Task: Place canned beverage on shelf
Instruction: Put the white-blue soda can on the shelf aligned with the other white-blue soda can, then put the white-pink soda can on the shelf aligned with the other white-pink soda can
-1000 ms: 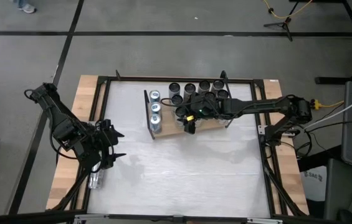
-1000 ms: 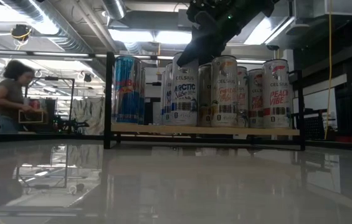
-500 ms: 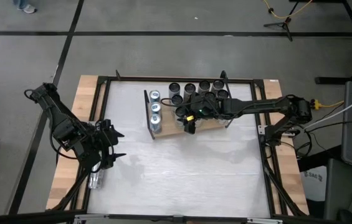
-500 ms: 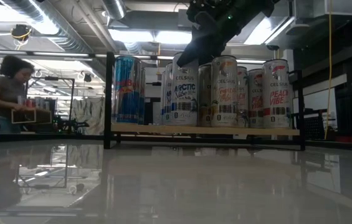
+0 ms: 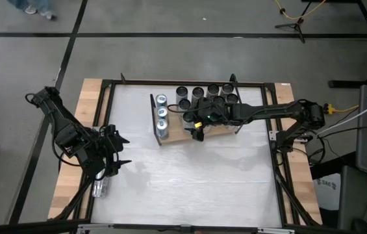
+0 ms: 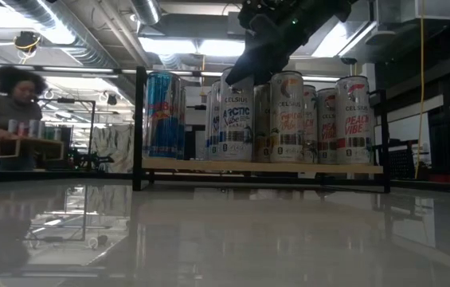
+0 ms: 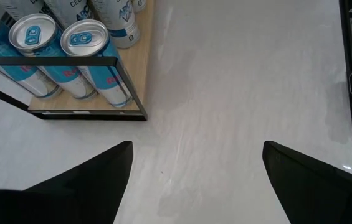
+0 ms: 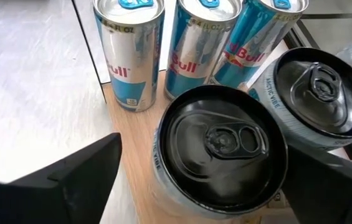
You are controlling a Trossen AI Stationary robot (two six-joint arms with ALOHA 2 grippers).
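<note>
Right wrist view puts the black-topped silver beverage can upright on the light-brown wooden shelf board with black wire ends, just beside three blue-and-silver slim cans and touching or nearly touching another black-topped can behind it. My right gripper straddles that can with both dark fingers spread wide and visibly clear of its sides, so I judge the can released and the placement essentially made. From above, the right gripper hangs over the shelf's near edge, where the can stands at the front of a cluster of dark-lidded cans. My left gripper waits well away from the shelf near the white tabletop's left side, fingers spread and empty. The risk I see now is in the withdrawal: the can sits close to the shelf's front edge, and a finger clipping its rim on a slanted retreat could tip it off the board or knock it into the slim cans. A straight lift looks safest.
</note>
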